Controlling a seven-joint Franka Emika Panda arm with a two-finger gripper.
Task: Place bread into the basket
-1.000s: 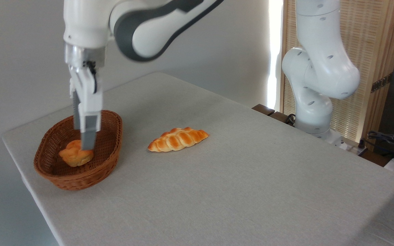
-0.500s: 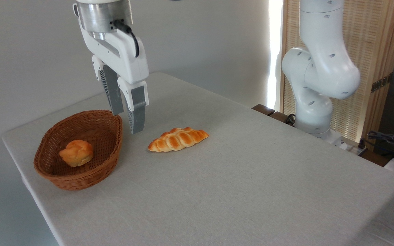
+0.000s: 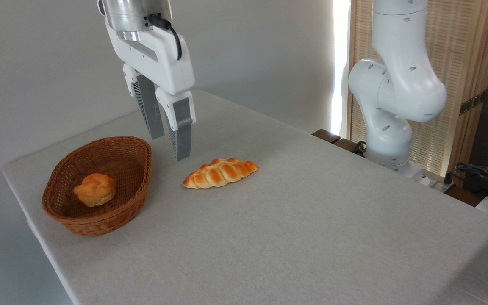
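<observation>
The bread (image 3: pixel 95 189), a small round orange-golden knotted bun, lies inside the oval brown wicker basket (image 3: pixel 136 186) at the left of the table. My gripper (image 3: pixel 170 144) hangs in the air to the right of the basket's far end, above the table and up-left of the braided loaf. Its two grey fingers (image 3: pixel 182 133) are spread apart with nothing between them, so it is open.
A longer golden braided loaf (image 3: pixel 220 172) lies on the grey tablecloth right of the basket. The white arm base (image 3: pixel 390 135) stands past the table's far right edge, in front of a slatted wooden screen. Cables and gear sit at the far right.
The gripper has lifted out of the basket, leaving the bun inside, and has moved right and up, now hanging beside the basket near the braided loaf.
</observation>
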